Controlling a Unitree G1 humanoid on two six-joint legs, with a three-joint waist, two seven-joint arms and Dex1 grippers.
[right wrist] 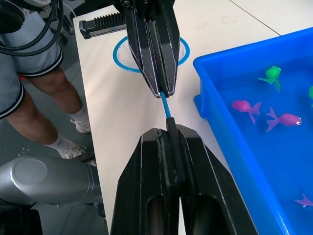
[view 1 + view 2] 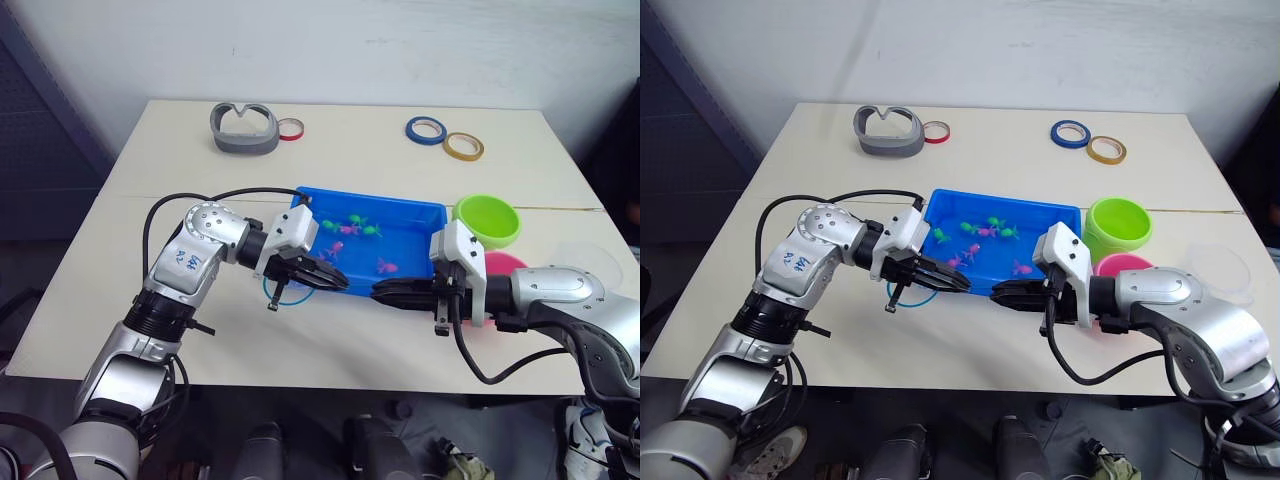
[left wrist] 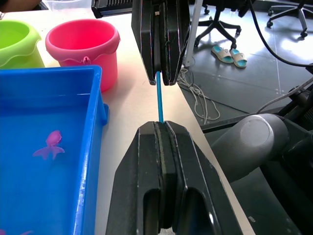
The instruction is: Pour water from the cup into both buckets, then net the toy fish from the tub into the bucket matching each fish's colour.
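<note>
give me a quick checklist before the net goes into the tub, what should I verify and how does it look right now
1. Left tool shut on the net near the hoop: ok.
2. Right tool shut on the net's handle end: ok.
3. One tool released so the other can swing the net: not ok, both grip it.
4. Toy fish in the tub, pink and green: ok.
5. Green bucket and pink bucket upright beside the tub: ok.
6. Water in the buckets: cannot tell.
</note>
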